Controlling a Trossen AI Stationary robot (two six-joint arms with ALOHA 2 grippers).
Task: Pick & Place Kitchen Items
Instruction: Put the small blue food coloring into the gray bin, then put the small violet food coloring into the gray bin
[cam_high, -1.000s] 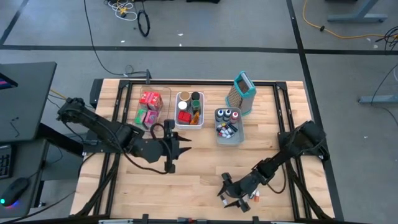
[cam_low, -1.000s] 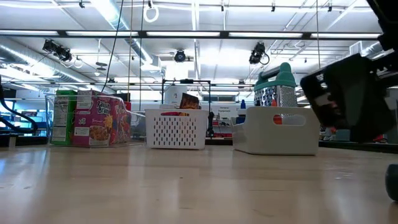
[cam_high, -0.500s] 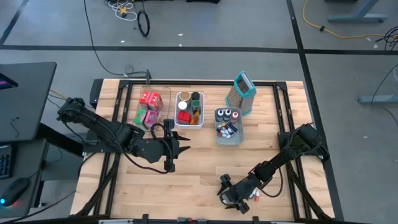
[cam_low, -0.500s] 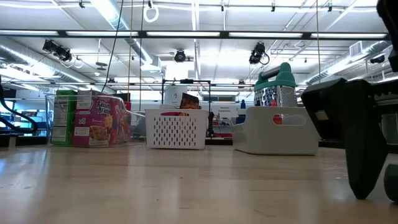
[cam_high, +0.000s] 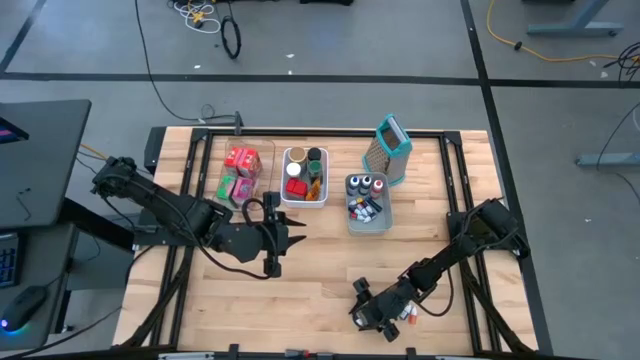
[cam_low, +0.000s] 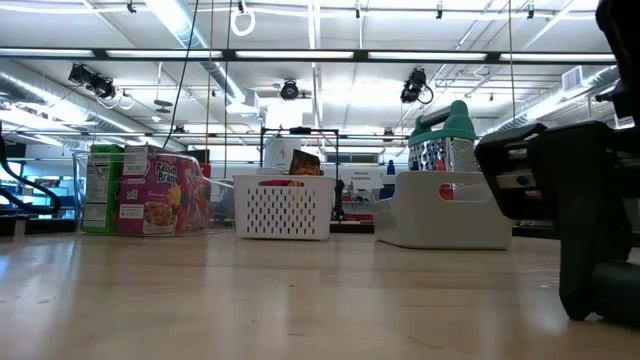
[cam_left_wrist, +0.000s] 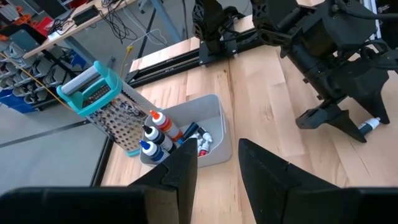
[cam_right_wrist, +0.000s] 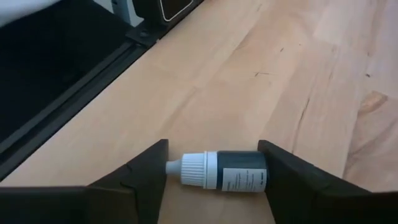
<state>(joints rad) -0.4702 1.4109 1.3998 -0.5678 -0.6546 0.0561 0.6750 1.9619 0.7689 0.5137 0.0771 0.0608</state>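
Right tool (cam_right_wrist: 211, 171) is down low at the near edge of the worktop (cam_high: 320, 270), fingers (cam_right_wrist: 134, 180) spread on either side of a small dark bottle (cam_right_wrist: 227, 171) with a white cap, which is gripped end to end between them. Out to the left, the left tool (cam_high: 285, 238) hovers mid-worktop, fingers slightly apart and empty. Beyond it, the grey bin (cam_high: 366, 203) holds more little bottles, beside the grater (cam_high: 389, 148).

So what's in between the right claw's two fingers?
A small dark bottle with a white cap is held end to end between the right gripper's fingers. The right wrist view shows it.
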